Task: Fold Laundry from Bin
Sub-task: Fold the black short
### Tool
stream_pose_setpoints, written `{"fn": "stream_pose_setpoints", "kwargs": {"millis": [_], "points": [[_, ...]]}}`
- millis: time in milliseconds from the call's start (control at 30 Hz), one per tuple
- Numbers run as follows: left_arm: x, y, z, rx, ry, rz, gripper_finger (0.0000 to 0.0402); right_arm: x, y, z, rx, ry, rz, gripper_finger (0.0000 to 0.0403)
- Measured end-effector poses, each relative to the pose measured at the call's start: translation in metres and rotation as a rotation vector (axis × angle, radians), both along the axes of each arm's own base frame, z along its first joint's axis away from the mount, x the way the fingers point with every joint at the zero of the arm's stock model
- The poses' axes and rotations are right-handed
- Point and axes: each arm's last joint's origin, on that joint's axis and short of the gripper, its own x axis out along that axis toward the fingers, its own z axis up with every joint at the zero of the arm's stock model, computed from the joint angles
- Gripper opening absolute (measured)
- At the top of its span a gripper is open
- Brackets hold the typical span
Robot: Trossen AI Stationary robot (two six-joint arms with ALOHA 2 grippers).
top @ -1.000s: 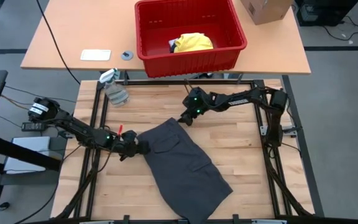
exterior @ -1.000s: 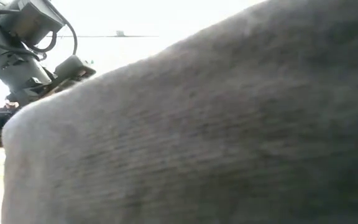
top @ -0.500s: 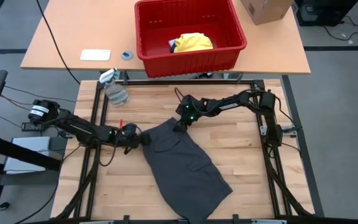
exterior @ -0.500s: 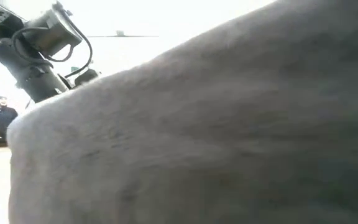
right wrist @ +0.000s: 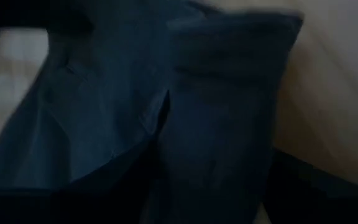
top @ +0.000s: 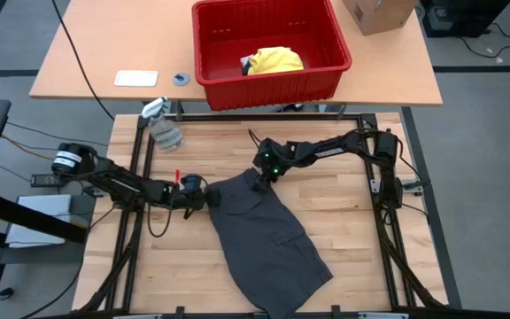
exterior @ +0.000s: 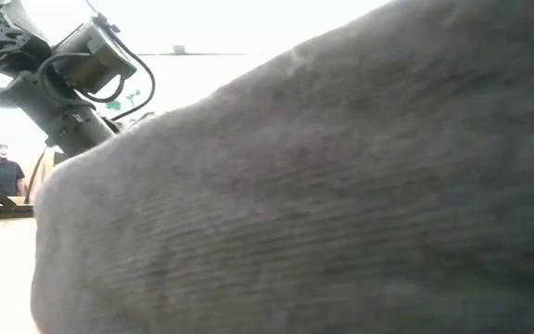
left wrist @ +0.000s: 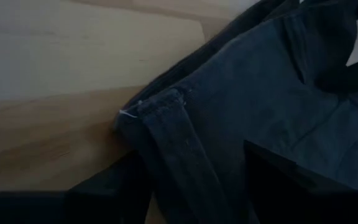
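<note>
Shorts [top: 268,235], dark grey, lie spread on the wooden table [top: 343,230]. Left gripper [top: 204,197] and right gripper [top: 257,180] each straddle a waistband corner, fingers parted, not clenched.

1 red bin [top: 272,44]; 2 garments, dark grey [top: 268,244], yellow [top: 277,60]; 1 cardboard box [top: 377,13]

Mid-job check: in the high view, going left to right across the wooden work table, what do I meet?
Left gripper at the garment's left corner → dark grey shorts → right gripper at their top edge → right arm's base.
</note>
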Motion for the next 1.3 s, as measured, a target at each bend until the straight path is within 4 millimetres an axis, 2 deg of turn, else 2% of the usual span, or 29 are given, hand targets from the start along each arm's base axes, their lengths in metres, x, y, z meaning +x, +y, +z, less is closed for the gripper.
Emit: {"fn": "stream_pose_setpoints", "kwargs": {"millis": [133,267,400,500,600,667,733,833,1100,1200,1300], "points": [[0.001,-0.002,0.000,0.018,-0.012,0.004,0.0233,-0.003,0.001,0.002,-0.035,0.017,0.018,0.0269],[0.005,0.006,0.000,0.038,-0.033,-0.009,0.0231,0.001,0.001,0.001,-0.042,-0.026,0.014,0.0268],[0.013,0.008,-0.002,0.093,-0.080,-0.045,0.0202,0.005,0.003,0.002,-0.063,-0.069,0.024,0.0244],[0.019,0.007,-0.003,0.146,-0.101,-0.094,0.0162,0.006,0.005,0.002,-0.065,-0.072,0.028,0.0192],[0.021,0.007,-0.005,0.164,-0.094,-0.117,0.0117,0.005,0.005,0.001,-0.053,-0.063,0.036,0.0115],[0.022,0.006,-0.005,0.177,-0.100,-0.145,0.0086,0.004,0.007,-0.001,-0.035,-0.079,0.085,0.0055],[0.023,0.005,-0.004,0.190,-0.112,-0.176,0.0054,0.004,0.008,0.000,0.008,-0.115,0.162,0.0023],[0.025,0.004,-0.002,0.174,-0.137,-0.213,0.0043,0.003,0.011,0.000,0.030,-0.121,0.208,0.0027],[0.027,0.006,0.000,0.139,-0.138,-0.449,0.0043,0.003,0.011,0.000,0.017,-0.111,0.181,0.0023],[0.029,0.012,0.011,0.173,-0.173,-0.504,0.0043,0.002,0.011,0.006,0.009,-0.118,0.175,0.0023],[0.035,0.017,0.032,0.287,-0.237,-0.595,0.0043,0.002,0.012,0.020,-0.050,-0.142,0.168,0.0023]]}}
